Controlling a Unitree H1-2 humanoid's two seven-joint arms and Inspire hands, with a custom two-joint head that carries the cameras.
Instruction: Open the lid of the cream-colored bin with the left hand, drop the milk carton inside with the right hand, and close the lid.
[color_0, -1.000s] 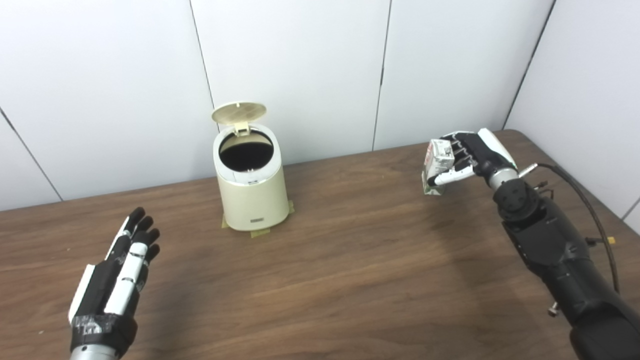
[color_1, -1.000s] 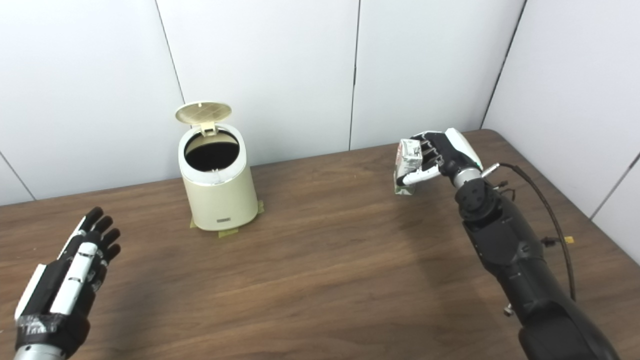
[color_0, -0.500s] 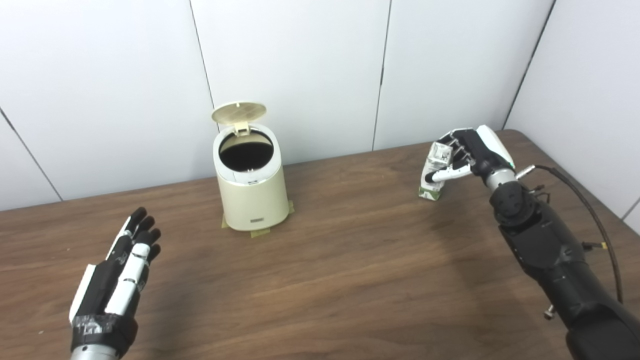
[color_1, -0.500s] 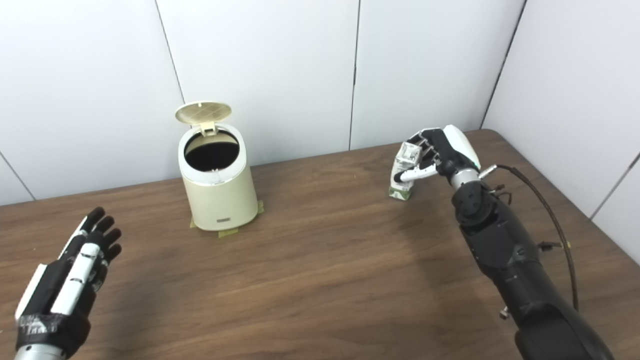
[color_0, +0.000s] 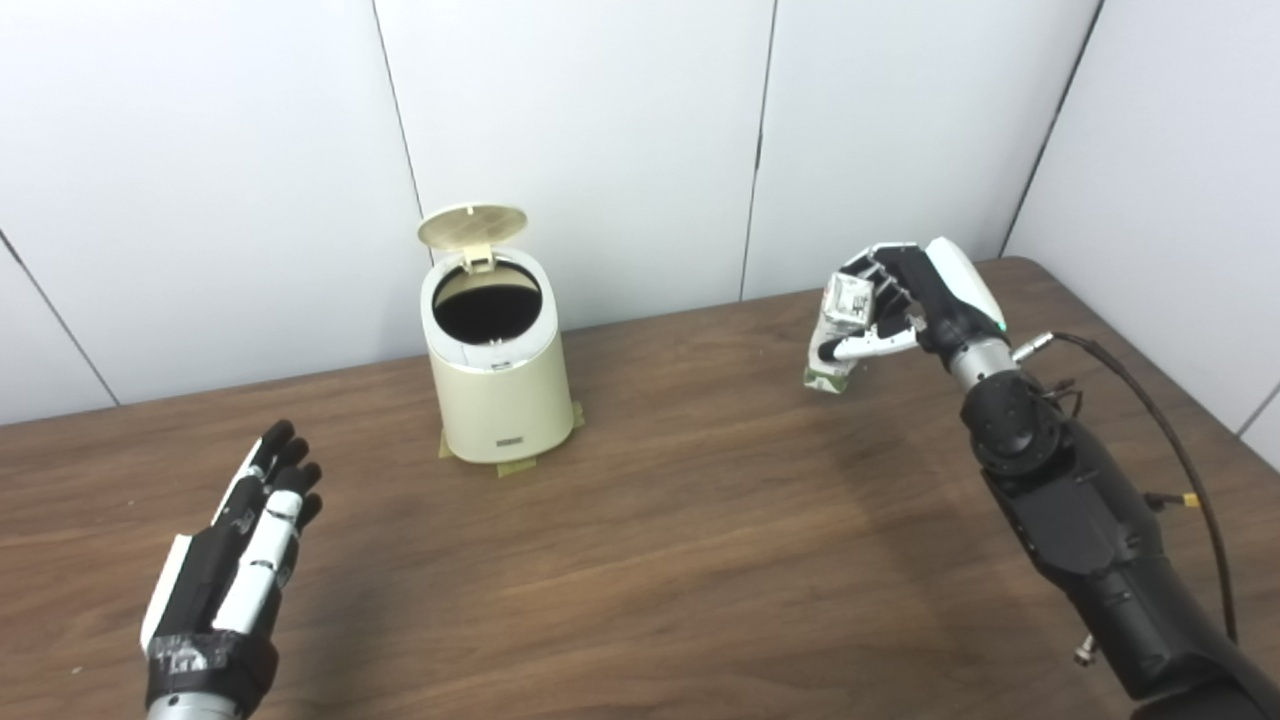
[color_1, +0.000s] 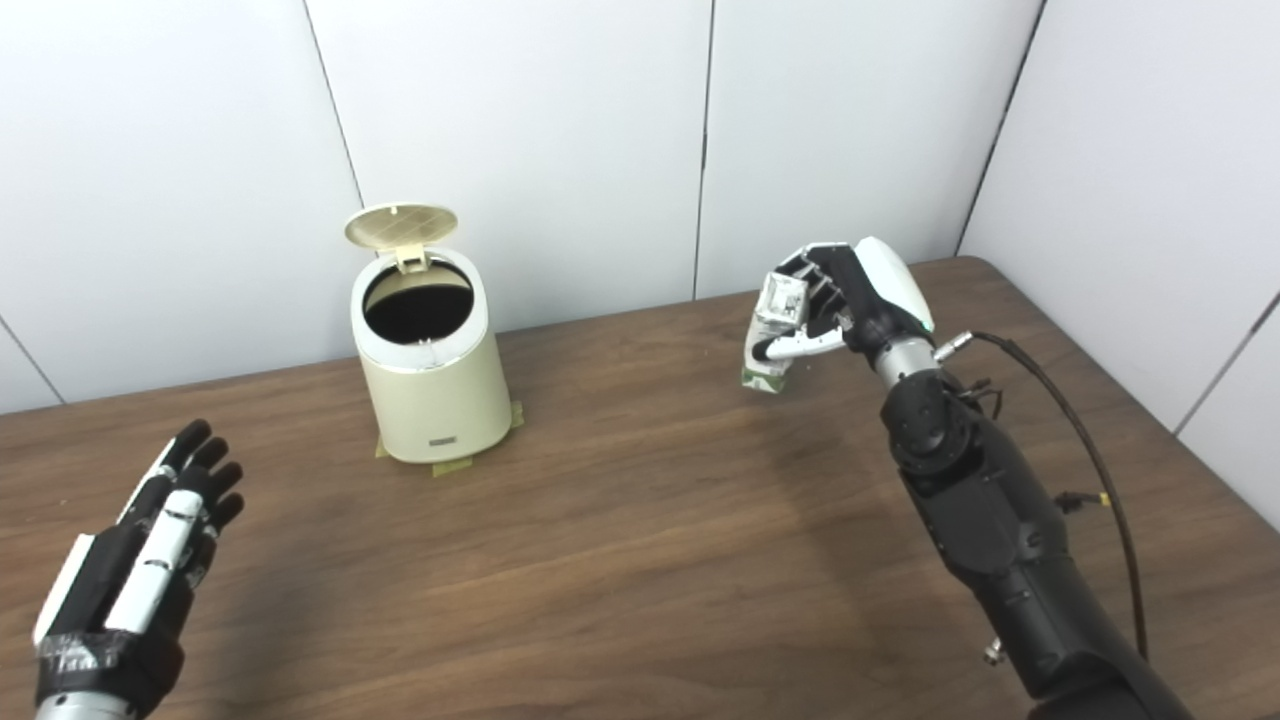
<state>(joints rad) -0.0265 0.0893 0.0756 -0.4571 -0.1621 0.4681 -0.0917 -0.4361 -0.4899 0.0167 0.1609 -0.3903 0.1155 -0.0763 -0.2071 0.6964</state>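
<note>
The cream-colored bin (color_0: 500, 390) stands on the brown table near the back wall, left of centre. Its round lid (color_0: 472, 224) is flipped up and the dark opening shows. My right hand (color_0: 915, 295) is shut on the small white and green milk carton (color_0: 838, 335) and holds it tilted above the table, well right of the bin. My left hand (color_0: 235, 565) is open and empty, fingers straight, well above the table at the front left, apart from the bin.
Tape tabs (color_0: 512, 466) stick out under the bin's base. A black cable (color_0: 1150, 400) runs along my right arm. The table's right edge and the white wall panels lie close behind my right hand.
My right hand has lifted the carton and carried it left toward the bin, tilting it. The left hand has barely moved. The lid stays up.
</note>
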